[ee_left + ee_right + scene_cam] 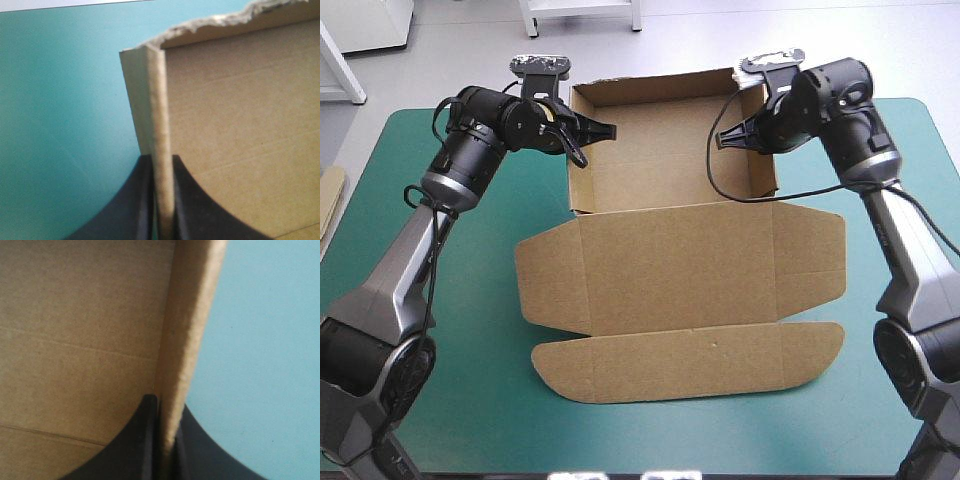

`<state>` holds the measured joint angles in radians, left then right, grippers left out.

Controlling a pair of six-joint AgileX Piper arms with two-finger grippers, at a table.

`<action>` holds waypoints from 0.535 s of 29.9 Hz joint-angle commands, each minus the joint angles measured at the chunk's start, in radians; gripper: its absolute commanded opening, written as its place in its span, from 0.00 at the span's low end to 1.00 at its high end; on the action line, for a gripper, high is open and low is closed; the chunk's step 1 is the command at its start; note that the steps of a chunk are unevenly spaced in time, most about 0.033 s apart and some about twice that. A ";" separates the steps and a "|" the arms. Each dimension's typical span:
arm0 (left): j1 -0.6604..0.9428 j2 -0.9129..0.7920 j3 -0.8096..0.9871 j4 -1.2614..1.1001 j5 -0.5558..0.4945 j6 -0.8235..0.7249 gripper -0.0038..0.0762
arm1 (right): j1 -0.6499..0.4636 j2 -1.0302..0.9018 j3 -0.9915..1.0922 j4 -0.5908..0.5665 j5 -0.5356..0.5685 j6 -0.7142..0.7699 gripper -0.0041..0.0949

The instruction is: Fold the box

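Observation:
The brown box [670, 160] is held up as an open tray over the table's far middle, with its lid [690, 290] lying flat toward the front. My left gripper [588, 130] is shut on the tray's left wall [160, 125], one black finger on each side of the board's top edge. My right gripper [748, 135] is shut on the right wall [187, 340] the same way, one finger inside the tray and one outside. Both wrist views show the tray's inside beside the pinched wall.
The teal-green cover [450, 330] shows on both sides of the box and in front of the lid. An edge of more brown board [328, 200] lies at the table's left edge.

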<state>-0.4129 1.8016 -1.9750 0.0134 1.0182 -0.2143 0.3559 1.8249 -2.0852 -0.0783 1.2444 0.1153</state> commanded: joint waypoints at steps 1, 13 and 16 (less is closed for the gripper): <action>-0.017 -0.018 -0.078 -0.019 -0.046 0.009 0.04 | 0.061 -0.010 -0.020 0.036 0.002 -0.014 0.04; -0.017 0.101 -0.140 0.060 0.052 -0.012 0.04 | 0.111 0.030 -0.004 0.039 0.002 0.029 0.04; -0.017 0.119 -0.144 0.057 0.063 -0.012 0.04 | 0.111 0.030 0.031 0.039 0.002 0.036 0.04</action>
<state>-0.4110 1.9597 -2.0798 0.1382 1.1597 -0.2490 0.4415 1.9076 -2.0528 -0.1252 1.2444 0.1905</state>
